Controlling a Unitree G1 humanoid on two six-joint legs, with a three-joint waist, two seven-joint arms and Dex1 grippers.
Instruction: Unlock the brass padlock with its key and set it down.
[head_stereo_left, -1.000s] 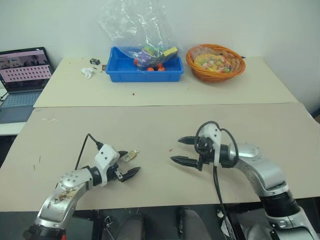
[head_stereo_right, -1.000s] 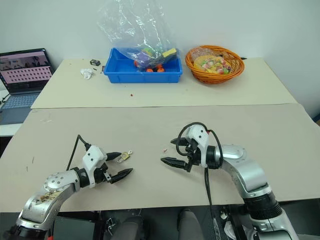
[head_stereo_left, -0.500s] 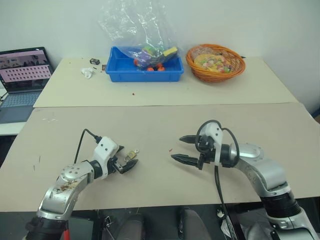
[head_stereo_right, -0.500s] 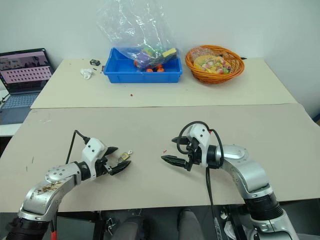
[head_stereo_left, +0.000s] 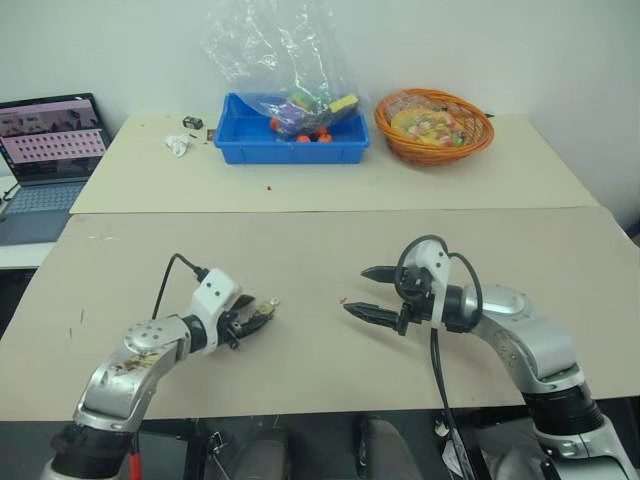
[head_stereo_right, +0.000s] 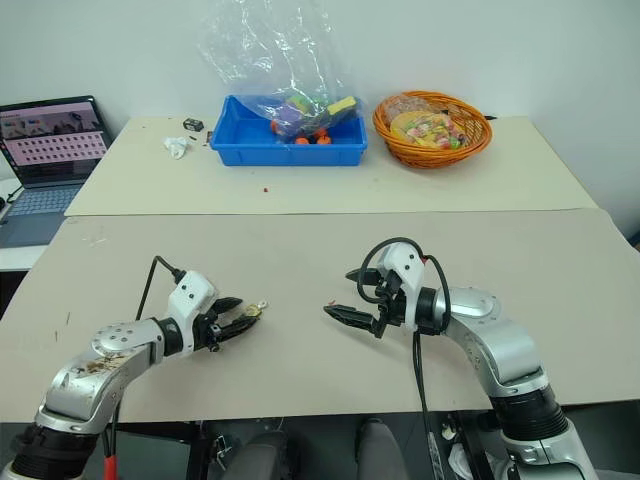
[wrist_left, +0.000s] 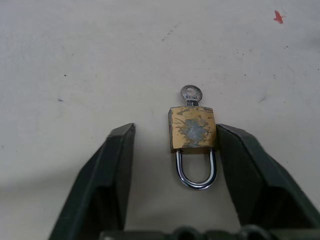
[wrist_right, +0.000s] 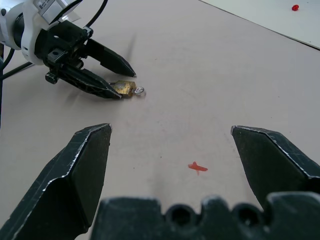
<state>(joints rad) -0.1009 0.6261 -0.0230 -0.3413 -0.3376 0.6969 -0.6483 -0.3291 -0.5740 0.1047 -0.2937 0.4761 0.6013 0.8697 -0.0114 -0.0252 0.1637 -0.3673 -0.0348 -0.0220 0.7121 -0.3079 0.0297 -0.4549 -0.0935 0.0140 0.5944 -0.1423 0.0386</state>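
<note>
left gripper (wrist_left: 172, 150) half-closed around brass padlock (wrist_left: 192, 129) (key (wrist_left: 190, 94) inserted) — right gripper (wrist_right: 172, 150) wide.

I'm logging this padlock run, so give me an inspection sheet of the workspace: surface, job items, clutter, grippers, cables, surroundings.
Surface: beige table, flat, with small dark specks.
Job's things: brass padlock lies flat on the table, shackle closed and toward the wrist; key sticks out of its far end.
Clutter: red crumb near the middle; another crumb on the far table.
Grippers: left gripper straddles the padlock, one finger touching its side, the other apart; right gripper open, holding nothing, off the padlock.
Cables: a black cable loops over each wrist.
Surroundings: blue bin with plastic bag, orange basket, laptop.
</note>
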